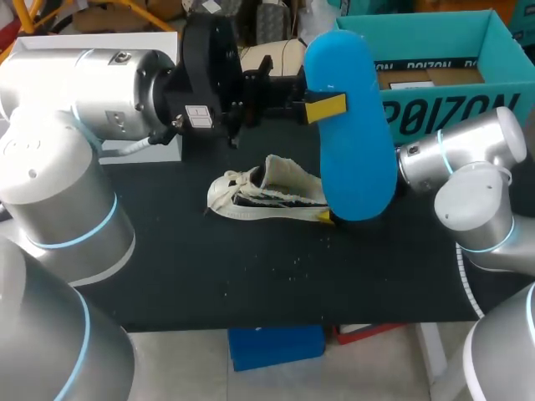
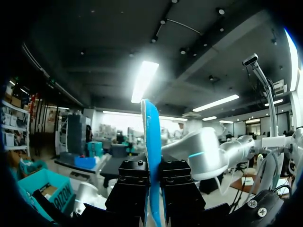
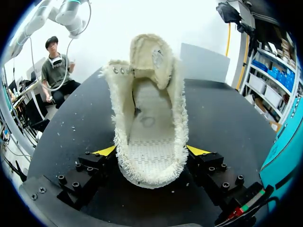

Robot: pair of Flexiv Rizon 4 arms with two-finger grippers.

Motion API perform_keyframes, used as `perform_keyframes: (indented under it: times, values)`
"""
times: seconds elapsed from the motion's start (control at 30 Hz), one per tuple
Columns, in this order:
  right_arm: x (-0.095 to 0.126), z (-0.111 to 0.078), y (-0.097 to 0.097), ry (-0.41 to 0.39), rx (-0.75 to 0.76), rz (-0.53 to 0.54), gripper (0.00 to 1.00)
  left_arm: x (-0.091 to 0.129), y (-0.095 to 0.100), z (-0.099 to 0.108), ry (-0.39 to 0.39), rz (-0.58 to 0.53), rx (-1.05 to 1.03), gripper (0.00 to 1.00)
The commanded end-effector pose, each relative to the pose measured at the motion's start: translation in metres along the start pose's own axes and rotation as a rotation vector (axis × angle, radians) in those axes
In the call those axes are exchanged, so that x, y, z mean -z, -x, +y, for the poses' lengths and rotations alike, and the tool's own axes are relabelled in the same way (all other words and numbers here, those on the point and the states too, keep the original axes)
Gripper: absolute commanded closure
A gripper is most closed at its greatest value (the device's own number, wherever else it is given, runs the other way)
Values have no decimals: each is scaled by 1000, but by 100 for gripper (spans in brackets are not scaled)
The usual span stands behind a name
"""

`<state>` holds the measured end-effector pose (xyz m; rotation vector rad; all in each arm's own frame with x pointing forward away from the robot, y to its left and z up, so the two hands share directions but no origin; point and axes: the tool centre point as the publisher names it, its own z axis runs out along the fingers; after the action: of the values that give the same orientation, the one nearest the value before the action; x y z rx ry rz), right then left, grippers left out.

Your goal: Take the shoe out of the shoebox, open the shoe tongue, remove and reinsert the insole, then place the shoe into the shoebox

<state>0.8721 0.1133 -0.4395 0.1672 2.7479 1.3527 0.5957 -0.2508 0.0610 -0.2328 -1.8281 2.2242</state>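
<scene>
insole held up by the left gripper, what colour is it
Bright blue; the insole shows best in the head view.

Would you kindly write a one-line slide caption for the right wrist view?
Right gripper shut on the heel of the cream shoe, its tongue folded open, resting on the black table.

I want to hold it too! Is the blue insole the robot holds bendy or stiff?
Probably bendy but springy: the blue insole looks very thin edge-on in the left wrist view, yet it juts out nearly flat, without drooping, from the left tool. It is likely light too, since one small pinch holds it.
</scene>
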Motion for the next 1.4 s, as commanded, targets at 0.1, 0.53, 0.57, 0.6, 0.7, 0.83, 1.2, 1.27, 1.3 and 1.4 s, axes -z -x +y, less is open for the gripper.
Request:
perform_keyframes:
  times: [0.1, 0.53, 0.57, 0.6, 0.7, 0.83, 1.2, 1.27, 1.3, 1.4]
  values:
    - [8, -7, 6, -34, -13, -15, 64, -1, -1, 2, -2, -3, -1, 100]
    - [40, -7, 18, -353, -91, -7, 0, -1, -1, 2, -2, -3, -1, 100]
    - [41, -6, 19, -377, -104, -6, 0, -1, -1, 2, -2, -3, -1, 100]
    - [43, -3, 19, -397, -108, -5, 0, -1, -1, 2, -2, -3, -1, 100]
    - [44, 2, 21, -470, -110, 1, 0, -1, -1, 2, -2, -3, -1, 100]
    - [46, 12, 21, -558, -108, 0, 0, -1, -1, 2, -2, -3, -1, 100]
    - [46, 33, 20, -794, -60, 7, 0, -1, -1, 2, -2, -3, -1, 100]
    - [45, 35, 18, -834, -53, 11, 0, -1, -1, 2, -2, -3, -1, 100]
    - [44, 36, 17, -845, -48, 13, 0, -1, -1, 2, -2, -3, -1, 100]
    - [39, 38, 15, -884, -32, 18, 0, -1, -1, 2, -2, -3, -1, 100]
